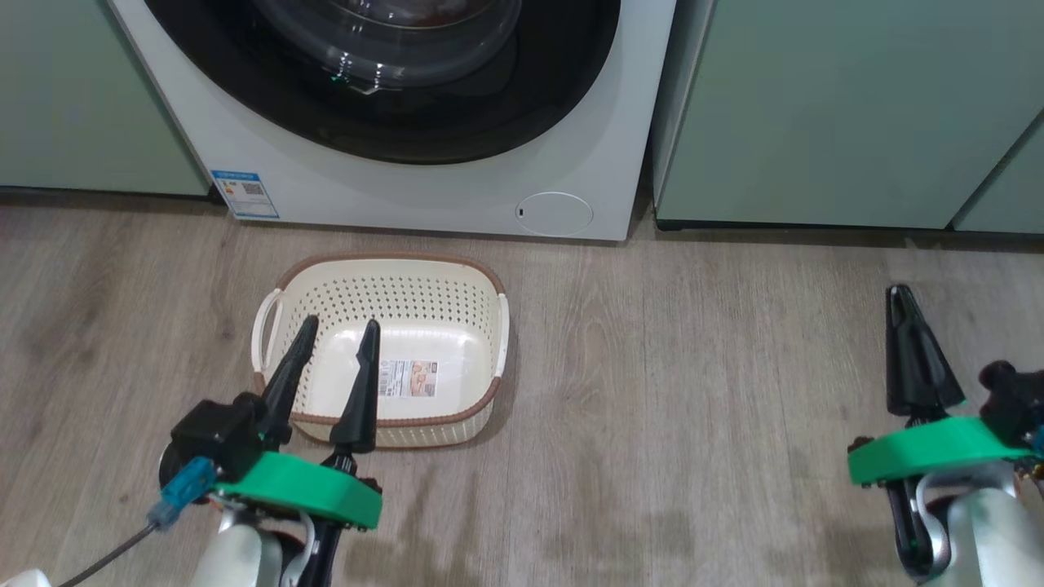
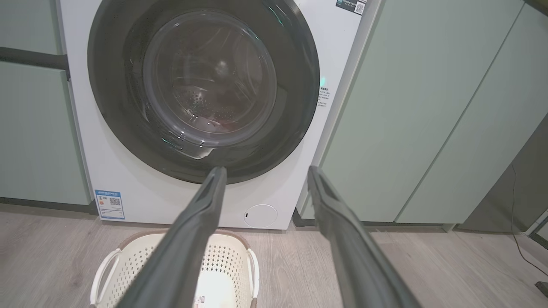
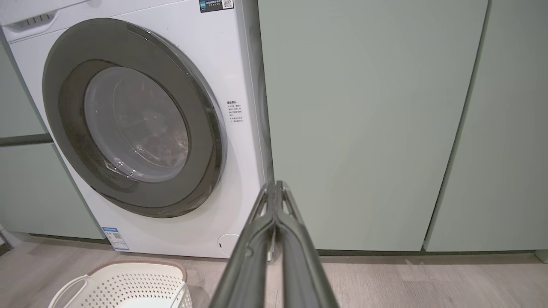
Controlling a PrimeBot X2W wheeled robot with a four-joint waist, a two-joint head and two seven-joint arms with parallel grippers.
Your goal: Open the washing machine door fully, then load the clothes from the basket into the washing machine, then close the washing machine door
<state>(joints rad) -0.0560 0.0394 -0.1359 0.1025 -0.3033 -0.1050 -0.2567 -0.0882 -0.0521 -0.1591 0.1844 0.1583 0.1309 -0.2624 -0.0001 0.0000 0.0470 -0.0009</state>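
The round black-rimmed glass door (image 2: 203, 85) is closed, the cream perforated plastic basket (image 1: 391, 302) empty: task judged finished. The left tool (image 1: 339, 322) is spread wide, the right tool (image 1: 899, 293) pinched together, nothing held.

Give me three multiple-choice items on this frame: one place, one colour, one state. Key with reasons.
1. Where does the basket stand?
A. On the floor before the washing machine
B. On top of the machine
C. On a table
2. What colour is the basket's rim?
A. Blue
B. Black
C. Brown
3. How is the washing machine door?
A. Wide open
B. Shut
C. Taken off
Key: 1 A, it sits on the floor below the machine's front; 2 C, a brown band runs round its top; 3 B, its black rim lies flush on the white front.
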